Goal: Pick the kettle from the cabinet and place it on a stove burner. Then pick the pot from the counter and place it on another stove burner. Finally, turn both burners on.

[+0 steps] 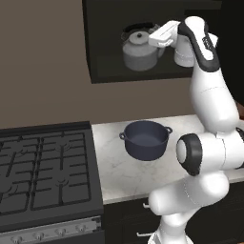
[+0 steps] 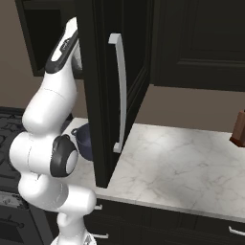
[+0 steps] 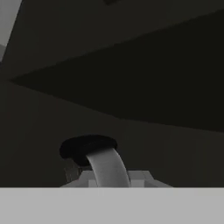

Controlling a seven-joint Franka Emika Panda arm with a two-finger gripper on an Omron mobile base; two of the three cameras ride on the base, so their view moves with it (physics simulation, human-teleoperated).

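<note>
The silver-grey kettle (image 1: 138,53) stands in the black cabinet (image 1: 102,47) recess, high in the left base view. My gripper (image 1: 153,39) reaches into the recess from the right, shut on the right side of the kettle's arched handle. In the hand view that handle (image 3: 107,166) curves up close from the bottom edge against the dark cabinet interior. The dark blue-grey pot (image 1: 145,140) sits on the white marble counter (image 1: 119,174), below the cabinet. The black stove (image 1: 43,167) with its grid grates and burners lies left of the counter, bare.
The open black cabinet door (image 2: 103,95) with a long silver handle (image 2: 119,91) juts out over the counter (image 2: 182,167), right of my arm. The pot (image 2: 83,141) peeks out behind it. A brown object (image 2: 238,129) sits at the far right. Stove knobs (image 1: 38,234) line the range front.
</note>
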